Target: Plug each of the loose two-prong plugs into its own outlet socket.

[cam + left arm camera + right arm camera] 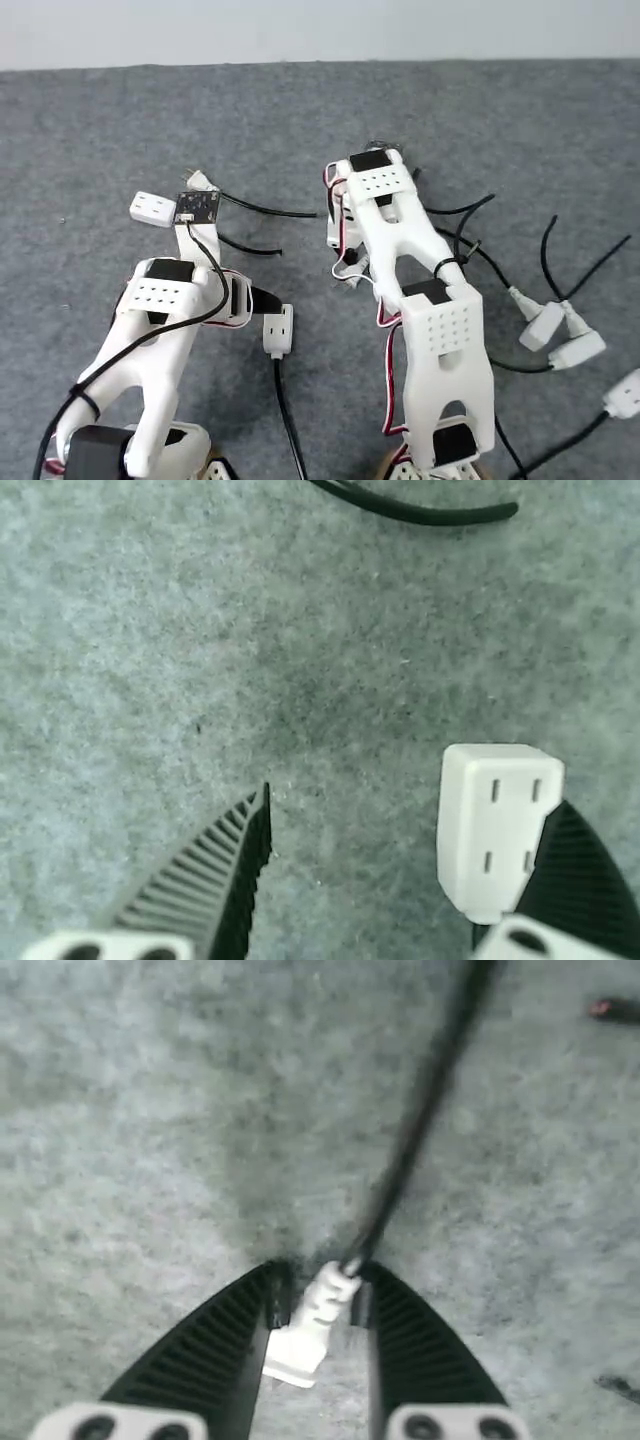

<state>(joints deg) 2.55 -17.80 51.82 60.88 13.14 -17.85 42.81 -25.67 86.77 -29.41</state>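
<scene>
The table (90,120), under a grey carpet-like cover, carries everything. My right arm (400,240) extends from the near edge to the table's middle. My left arm (150,330) rises from the near left corner and bends down short of the middle.

My left pincer (410,810) is released, its jaws wide apart over bare cover. My right pincer (322,1278) is clenched on a white plug (305,1335), low over the cover at the table's middle.

The outlet socket (279,328), a white block with its paired slots facing up, lies between my two arms, closer to the near edge than the far one. It sits just beside one ridged black finger (585,880) of my left pincer; whether they touch I cannot tell. Its black lead runs back toward the near edge.

A second outlet block (153,208), also white, lies toward the far left corner, just beside a small black board (198,205). Near the right edge lie several white cord ends (578,350) on black leads; plugs or sockets, I cannot tell.

The plug sits between both ridged fingers, its black cord (420,1110) leading away from the fingertips; its prongs are hidden. Smallest, a loose black cord stub (430,510) lies ahead of my left pincer, one cut end free.
</scene>
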